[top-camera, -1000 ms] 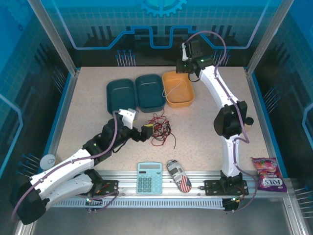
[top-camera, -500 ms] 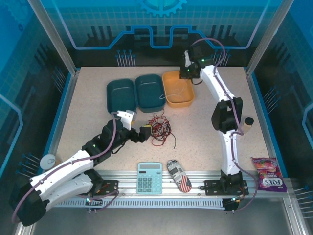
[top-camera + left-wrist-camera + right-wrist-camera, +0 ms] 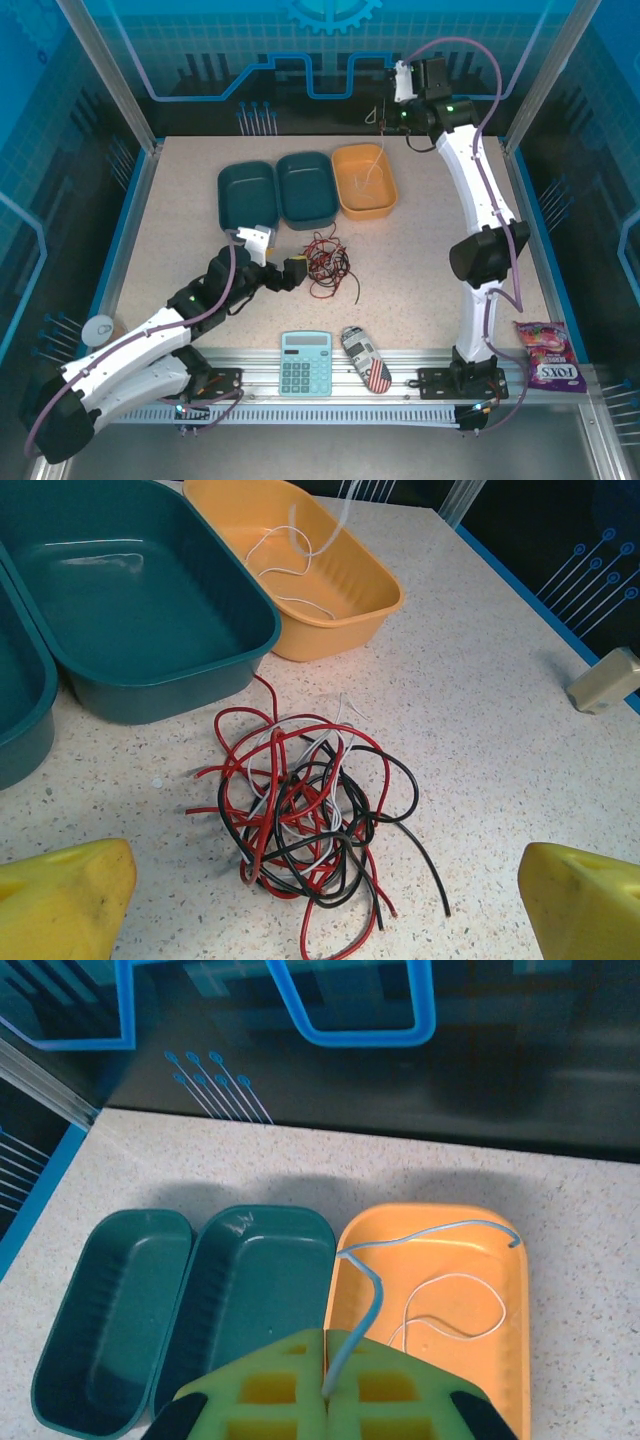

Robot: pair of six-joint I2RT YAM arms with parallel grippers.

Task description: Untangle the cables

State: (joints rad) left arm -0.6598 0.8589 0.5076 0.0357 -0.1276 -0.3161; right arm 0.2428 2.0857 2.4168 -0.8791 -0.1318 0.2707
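Observation:
A tangle of red, black and pale cables (image 3: 326,265) (image 3: 300,815) lies on the table in front of the teal trays. My left gripper (image 3: 291,272) (image 3: 320,920) sits just left of it, open, its yellow fingertips (image 3: 60,900) on either side of the near end of the tangle. My right gripper (image 3: 384,114) (image 3: 325,1380) is raised above the far rim of the orange tray (image 3: 388,190) (image 3: 505,1340), shut on a pale cable (image 3: 372,170) (image 3: 372,1290) that hangs down into the tray. A thin white cable (image 3: 455,1310) (image 3: 285,575) lies coiled inside that tray.
Two teal trays (image 3: 246,193) (image 3: 307,187) stand left of the orange one. A calculator (image 3: 305,362), a flag-patterned object (image 3: 366,358) and a candy bag (image 3: 547,353) lie along the near rail. A small beige object (image 3: 605,680) sits right of the tangle.
The right arm has swung up and to the back right, carrying the pale cable higher above the orange tray. The left arm and the tangle have not moved.

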